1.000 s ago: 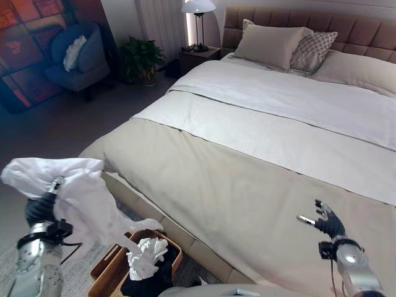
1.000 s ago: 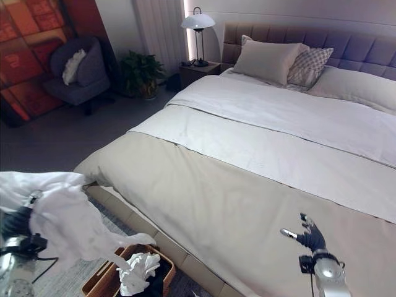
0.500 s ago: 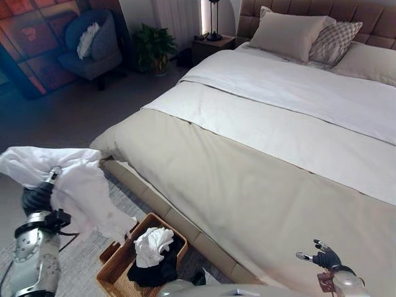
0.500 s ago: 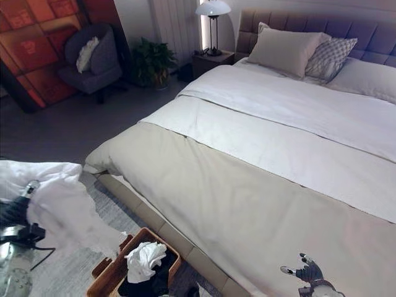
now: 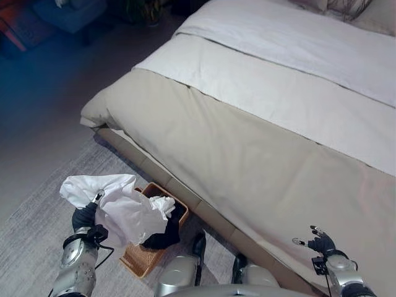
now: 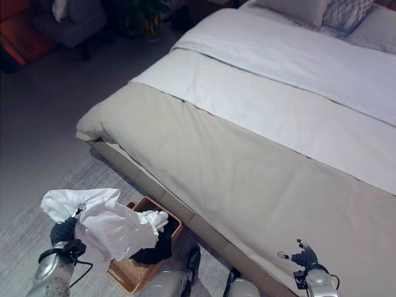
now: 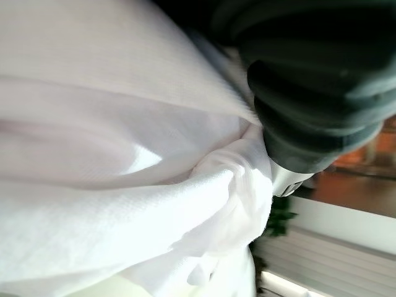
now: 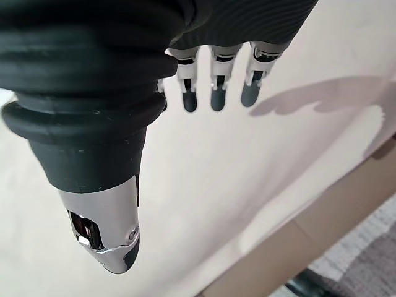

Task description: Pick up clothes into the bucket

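A robot stands at the foot corner of a wide bed point(image 5: 266, 154) made up in beige and white covers, looking down at a grey rug point(image 5: 37, 247) on the floor. Its left hand point(image 5: 85, 216) is curled tight around a bunched white garment point(image 5: 127, 213), the cloth wrapped over the fingers as the left wrist view shows, and the loose end drapes down over the near edge of a woven basket point(image 5: 139, 260) that sits on the rug just beside the bed frame. A moment ago the same garment was held high and well to the side of the basket; the hand has since come down so the cloth now hangs over and partly onto the basket (the head camera has also tipped downward, so the room appears shifted). That suggests the carry is nearly over and only the release remains. Already in the basket are a crumpled white cloth point(image 5: 164, 204) and a dark garment point(image 5: 166, 232). The right hand point(image 5: 317, 240) hovers over the beige cover near the bed's edge, fingers spread and holding nothing. No brand, label or legible writing is visible anywhere.
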